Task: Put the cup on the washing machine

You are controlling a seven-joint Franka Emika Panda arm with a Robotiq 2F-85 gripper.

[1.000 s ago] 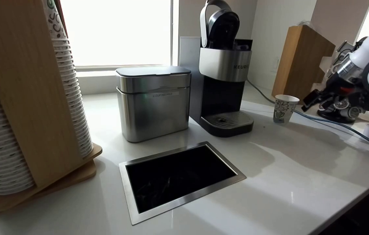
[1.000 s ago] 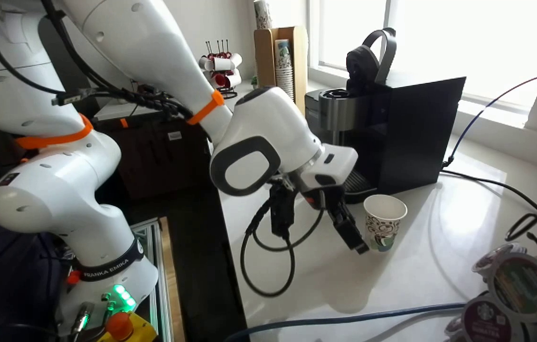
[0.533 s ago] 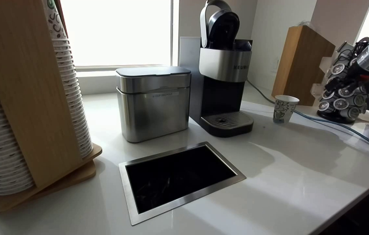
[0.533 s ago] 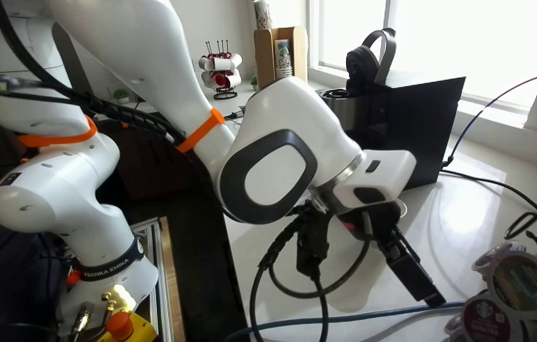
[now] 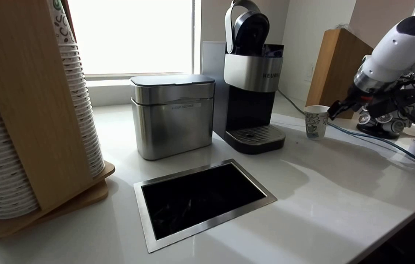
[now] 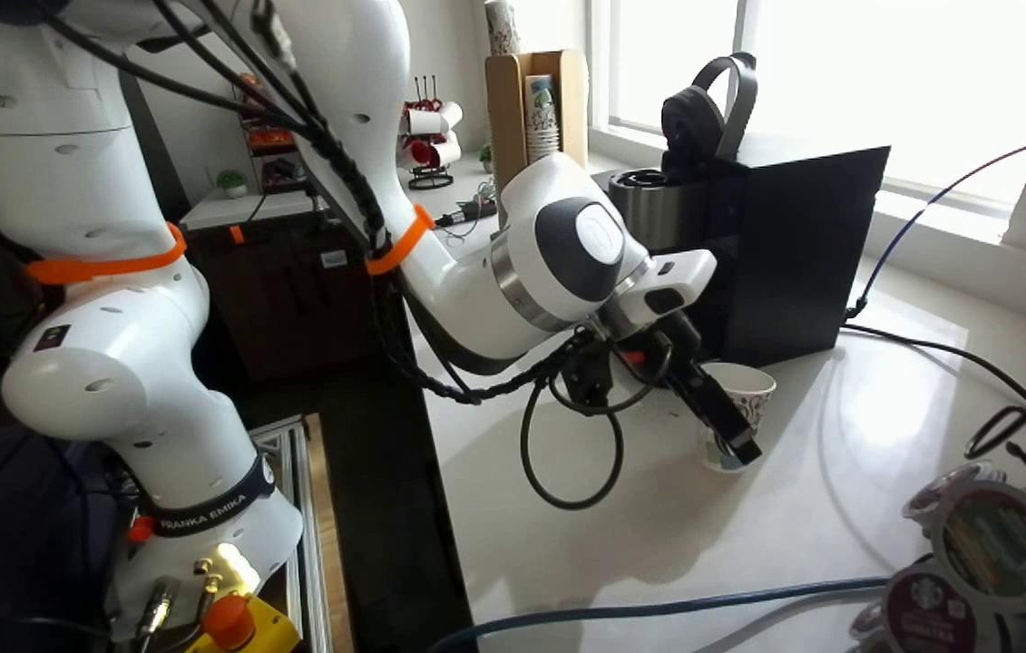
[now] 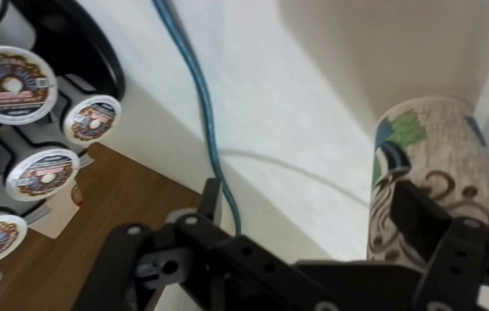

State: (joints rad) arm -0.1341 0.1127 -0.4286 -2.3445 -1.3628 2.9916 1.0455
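"In an exterior view, what is the camera facing?"

"It's looking slightly down at the front of the coffee maker (image 5: 254,73), catching the robot arm (image 5: 387,58) only at the right edge."

"And in an exterior view that's including the arm's base (image 6: 263,535)?"

"It's facing the coffee maker's side, looking down more steeply."

"And the wrist view?"

"It's sitting nearest, looking down past the gripper (image 7: 315,205). All three are sharing the cup (image 7: 443,168)."
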